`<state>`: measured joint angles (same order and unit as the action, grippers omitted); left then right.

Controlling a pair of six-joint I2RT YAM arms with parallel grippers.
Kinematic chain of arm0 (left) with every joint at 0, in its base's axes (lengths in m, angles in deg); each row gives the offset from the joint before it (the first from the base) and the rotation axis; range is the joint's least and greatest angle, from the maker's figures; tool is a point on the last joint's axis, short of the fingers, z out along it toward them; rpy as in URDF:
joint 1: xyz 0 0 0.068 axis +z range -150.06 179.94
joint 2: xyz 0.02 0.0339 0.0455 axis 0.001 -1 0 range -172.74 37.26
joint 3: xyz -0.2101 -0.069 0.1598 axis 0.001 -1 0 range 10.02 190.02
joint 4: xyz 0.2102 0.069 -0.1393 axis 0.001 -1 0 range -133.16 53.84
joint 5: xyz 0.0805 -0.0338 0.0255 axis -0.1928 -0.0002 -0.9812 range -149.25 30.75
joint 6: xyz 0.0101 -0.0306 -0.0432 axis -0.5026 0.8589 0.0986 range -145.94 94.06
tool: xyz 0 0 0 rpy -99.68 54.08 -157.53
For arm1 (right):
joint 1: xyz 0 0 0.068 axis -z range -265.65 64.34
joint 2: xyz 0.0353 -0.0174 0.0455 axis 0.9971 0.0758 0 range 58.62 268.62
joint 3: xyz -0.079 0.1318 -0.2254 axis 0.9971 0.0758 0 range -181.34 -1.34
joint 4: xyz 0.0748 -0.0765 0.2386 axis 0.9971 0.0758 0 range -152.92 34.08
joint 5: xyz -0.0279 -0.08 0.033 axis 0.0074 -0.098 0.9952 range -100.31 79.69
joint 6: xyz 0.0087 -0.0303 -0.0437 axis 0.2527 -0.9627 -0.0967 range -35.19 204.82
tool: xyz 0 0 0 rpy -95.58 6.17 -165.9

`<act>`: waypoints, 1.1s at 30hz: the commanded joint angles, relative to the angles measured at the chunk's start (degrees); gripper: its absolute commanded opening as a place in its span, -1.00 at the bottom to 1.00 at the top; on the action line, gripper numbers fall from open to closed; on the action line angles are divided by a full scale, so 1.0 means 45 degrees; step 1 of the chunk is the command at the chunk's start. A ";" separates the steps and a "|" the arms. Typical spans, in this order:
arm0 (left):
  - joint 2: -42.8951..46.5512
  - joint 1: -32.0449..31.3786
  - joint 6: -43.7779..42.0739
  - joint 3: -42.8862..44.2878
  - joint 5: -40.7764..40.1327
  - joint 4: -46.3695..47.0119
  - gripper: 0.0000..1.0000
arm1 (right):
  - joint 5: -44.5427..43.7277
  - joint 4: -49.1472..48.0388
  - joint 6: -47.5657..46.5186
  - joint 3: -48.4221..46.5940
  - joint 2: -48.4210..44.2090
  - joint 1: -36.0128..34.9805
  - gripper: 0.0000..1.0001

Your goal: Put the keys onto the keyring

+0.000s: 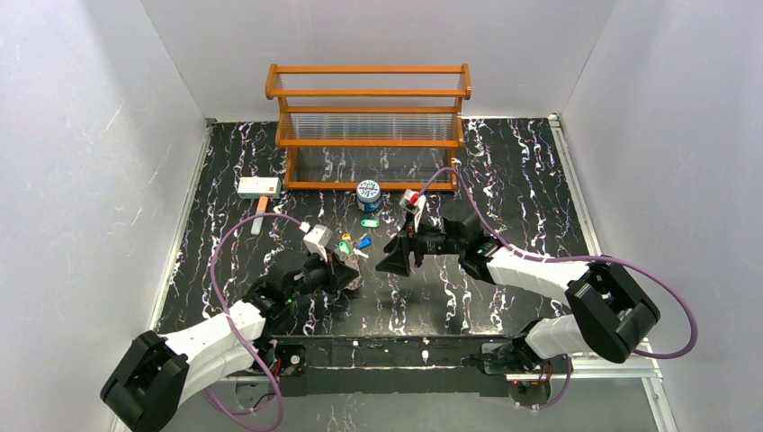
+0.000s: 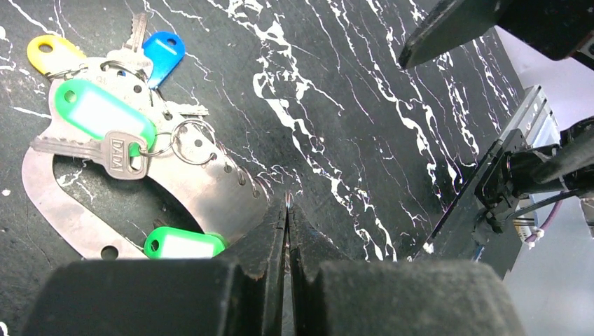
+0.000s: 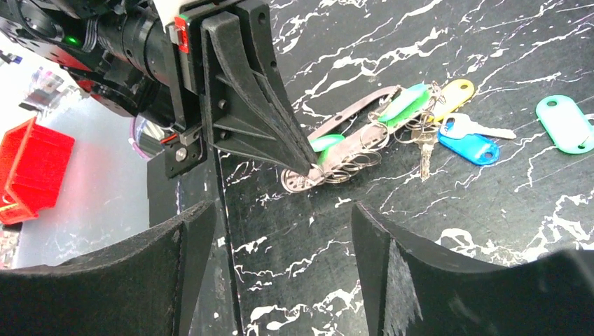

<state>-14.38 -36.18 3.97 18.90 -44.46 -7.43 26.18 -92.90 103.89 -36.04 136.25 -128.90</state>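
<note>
Left wrist view: the left gripper point(image 2: 288, 208) has its jaws together, and the tips appear clamped on the near end of the keyring point(image 2: 210, 187), a thin metal loop held tilted with its near end off the desk point(image 2: 364, 105). The keys point(image 2: 126, 155) sit just ahead and to the left of those tips. A green-tagged key point(image 2: 104, 112) lies across the loop with a small split ring beside it. A second green tag point(image 2: 185, 245) is close against the left jaw. A blue-tagged key point(image 2: 164, 56) and a yellow tag point(image 2: 49, 52) lie at the loop's far end. Whether each one is threaded cannot be told.

Right wrist view: the right gripper point(image 3: 280, 210) stands with its jaws wide apart and holds nothing. It faces the left gripper, and the keyring is just ahead of it. One loose green tag point(image 3: 566, 122) lies well off to its right, apart from the cluster.

Risks, as judged:
- The loop looks thin but stiff and is held at one end only. A push from the right gripper could pull it out of the clamp or drag the whole cluster.
- The two grippers are close together. A direct advance by the right one could strike the left jaws.
- The split rings are tiny, so a grasp may close on the wrong piece or on several pieces.
- The loose tag may be overlooked.
</note>
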 commanded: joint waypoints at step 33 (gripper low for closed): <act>0.1333 -0.0040 -0.1661 -0.0372 0.0943 0.1076 -1.00 | 0.1320 0.0215 -0.0839 -0.0311 0.0369 0.0038 0.58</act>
<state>-8.61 -36.18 -2.98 15.97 -41.16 -4.43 30.83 -91.26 101.00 -36.04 137.76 -128.90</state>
